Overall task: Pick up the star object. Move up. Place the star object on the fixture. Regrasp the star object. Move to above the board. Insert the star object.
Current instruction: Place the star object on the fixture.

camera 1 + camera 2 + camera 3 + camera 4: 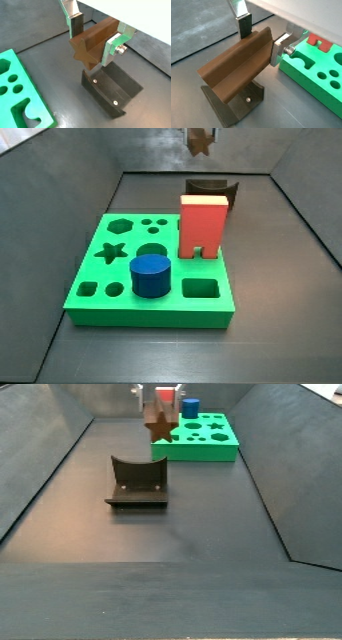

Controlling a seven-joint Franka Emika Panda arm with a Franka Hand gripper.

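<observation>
The star object point(89, 46) is a dark brown prism with a star-shaped end, and my gripper point(93, 42) is shut on it across its sides. Both wrist views show it lying level between the fingers point(244, 26), just over the fixture point(110, 91), not touching it. In a side view the star object point(160, 427) hangs in the air above the fixture point(136, 481) and in front of the board point(201, 446). In a side view it shows as the star object point(201, 141) at the top edge, above the fixture point(209, 188). The green board point(154, 316) lies flat, its star hole point(114, 253) open.
A red block point(203, 223) stands in the board's far right part and a blue cylinder point(150, 276) stands in a hole near its front. Dark sloping walls point(54, 474) close in the grey floor on both sides.
</observation>
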